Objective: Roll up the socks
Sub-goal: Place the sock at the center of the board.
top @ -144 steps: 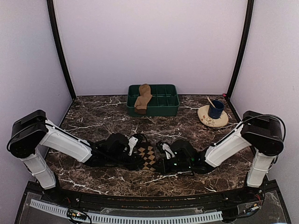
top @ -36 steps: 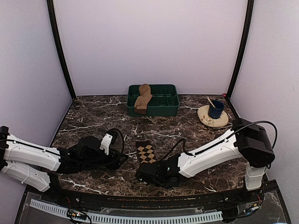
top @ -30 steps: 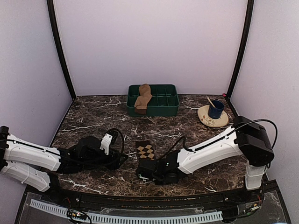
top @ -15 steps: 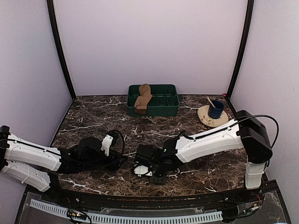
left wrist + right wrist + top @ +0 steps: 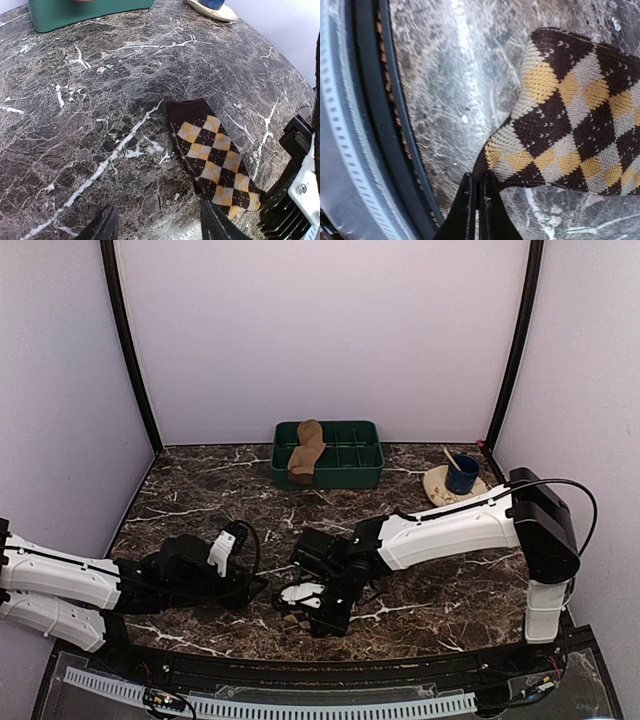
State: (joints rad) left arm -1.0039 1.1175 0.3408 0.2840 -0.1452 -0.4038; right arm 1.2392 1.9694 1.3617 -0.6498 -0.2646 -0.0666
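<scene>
The argyle sock (image 5: 212, 150) lies flat on the marble, its dark cuff end pointing to the far side. My right gripper (image 5: 478, 187) is shut on the sock's (image 5: 570, 110) near corner, close to the table's front rail. In the top view the right gripper (image 5: 300, 602) covers most of that sock. My left gripper (image 5: 157, 227) stands open just left of the sock, with nothing between its fingers (image 5: 102, 227); in the top view the left gripper (image 5: 255, 585) sits low at centre-left. The plain tan sock (image 5: 305, 452) drapes over the green tray's left end.
The green compartment tray (image 5: 355, 468) stands at the back centre. A tan plate (image 5: 445, 498) with a blue cup (image 5: 462, 475) sits at the back right. The black front rail (image 5: 385, 125) runs just beside the right fingers.
The right arm has moved slightly toward the front edge over the argyle sock, now hiding it in the top view. The left arm has edged slightly away from the sock.
</scene>
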